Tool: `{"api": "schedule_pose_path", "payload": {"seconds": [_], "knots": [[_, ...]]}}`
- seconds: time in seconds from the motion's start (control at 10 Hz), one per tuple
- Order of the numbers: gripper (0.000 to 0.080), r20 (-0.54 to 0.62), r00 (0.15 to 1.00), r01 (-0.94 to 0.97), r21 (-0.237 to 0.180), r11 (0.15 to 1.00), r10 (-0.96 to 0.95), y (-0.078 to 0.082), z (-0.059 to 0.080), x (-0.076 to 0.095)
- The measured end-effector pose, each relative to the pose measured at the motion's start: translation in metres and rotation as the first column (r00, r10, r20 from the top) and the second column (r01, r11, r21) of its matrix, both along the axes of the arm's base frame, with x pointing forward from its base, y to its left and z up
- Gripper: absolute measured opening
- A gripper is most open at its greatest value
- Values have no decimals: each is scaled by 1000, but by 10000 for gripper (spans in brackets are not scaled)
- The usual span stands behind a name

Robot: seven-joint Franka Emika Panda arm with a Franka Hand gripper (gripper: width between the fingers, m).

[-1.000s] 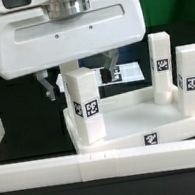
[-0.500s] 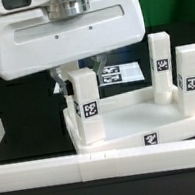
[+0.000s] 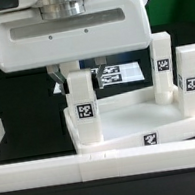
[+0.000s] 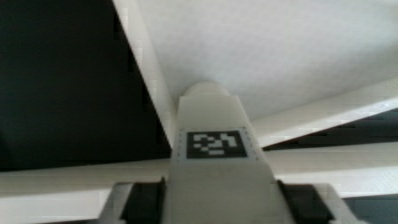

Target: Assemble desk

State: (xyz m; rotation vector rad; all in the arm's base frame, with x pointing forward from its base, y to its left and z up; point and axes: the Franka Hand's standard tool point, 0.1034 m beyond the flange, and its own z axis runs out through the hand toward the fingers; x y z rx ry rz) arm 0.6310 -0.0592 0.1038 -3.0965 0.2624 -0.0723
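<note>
Desk panel (image 3: pixel 139 115) with gripper-held (image 3: pixel 78 78) leg (image 3: pixel 85 112) inside

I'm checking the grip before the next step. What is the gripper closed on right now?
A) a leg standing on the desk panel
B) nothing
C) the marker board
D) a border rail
A: the gripper pinches the top of the leg, which stands upright at a corner of the panel.

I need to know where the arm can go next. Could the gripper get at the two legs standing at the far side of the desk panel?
Probably not right away: the gripper is shut on the near leg. The two far legs stand uncovered, so releasing first should free the way.
</note>
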Motion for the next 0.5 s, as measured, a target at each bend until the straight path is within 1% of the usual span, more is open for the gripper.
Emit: {"api": "schedule_pose_path", "payload": {"seconds": [0.1, 0.2, 0.3, 0.5], "knots": [[288, -1, 998, 68, 8, 998, -68, 0, 0, 0], [289, -6, 978, 211, 25, 977, -211, 0, 0, 0], [289, -14, 948, 318, 29, 948, -318, 1, 0, 0], [289, -31, 858, 513, 38, 857, -513, 2, 0, 0]]}}
